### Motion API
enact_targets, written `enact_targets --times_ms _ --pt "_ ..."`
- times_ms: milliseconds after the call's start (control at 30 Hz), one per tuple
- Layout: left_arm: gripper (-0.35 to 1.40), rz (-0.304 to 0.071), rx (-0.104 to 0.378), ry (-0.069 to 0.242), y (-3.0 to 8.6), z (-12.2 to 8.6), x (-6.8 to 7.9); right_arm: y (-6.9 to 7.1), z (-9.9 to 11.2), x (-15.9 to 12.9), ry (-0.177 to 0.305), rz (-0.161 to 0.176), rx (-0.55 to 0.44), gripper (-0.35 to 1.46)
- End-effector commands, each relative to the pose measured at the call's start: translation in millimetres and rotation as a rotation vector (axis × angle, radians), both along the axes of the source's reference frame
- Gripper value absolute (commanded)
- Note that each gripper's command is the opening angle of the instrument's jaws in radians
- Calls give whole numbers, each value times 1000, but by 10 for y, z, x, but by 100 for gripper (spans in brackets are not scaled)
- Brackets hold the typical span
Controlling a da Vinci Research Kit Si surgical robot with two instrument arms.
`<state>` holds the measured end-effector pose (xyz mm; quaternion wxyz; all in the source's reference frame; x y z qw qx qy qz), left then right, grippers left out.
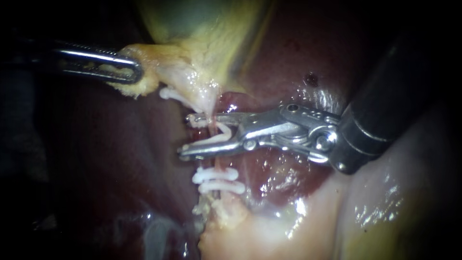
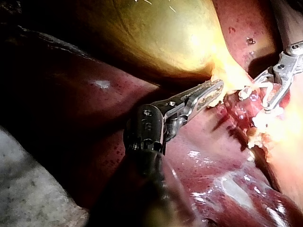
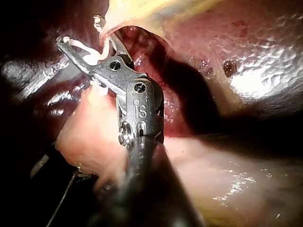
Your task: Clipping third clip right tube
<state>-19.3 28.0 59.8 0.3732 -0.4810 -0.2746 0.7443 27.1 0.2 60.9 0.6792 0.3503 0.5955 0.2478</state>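
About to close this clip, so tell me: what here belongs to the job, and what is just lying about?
Job: right instrument, jaws holding an open clip astride the tube; two set clips below; left instrument gripping the gallbladder.
Bystanders: liver; a lone white clip beside the gripped tissue.

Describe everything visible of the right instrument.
The right instrument comes in from the upper right: a dark shaft, a shiny metal hinged wrist and two slender silver jaws. The jaws stand apart and hold an open white clip that touches both. They straddle a thin pale tube, just under the yellowish gallbladder and above two white clips already on that tube. Dark red liver lies behind it.
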Motion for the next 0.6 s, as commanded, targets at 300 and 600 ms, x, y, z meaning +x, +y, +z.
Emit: enact_targets --times_ms 300,600 --pt "-35 0 0 0 0 0 0 3 2 -6 -1 2 36 31" --pt "-35 0 0 0 0 0 0 7 8 -13 -5 1 64 -2"
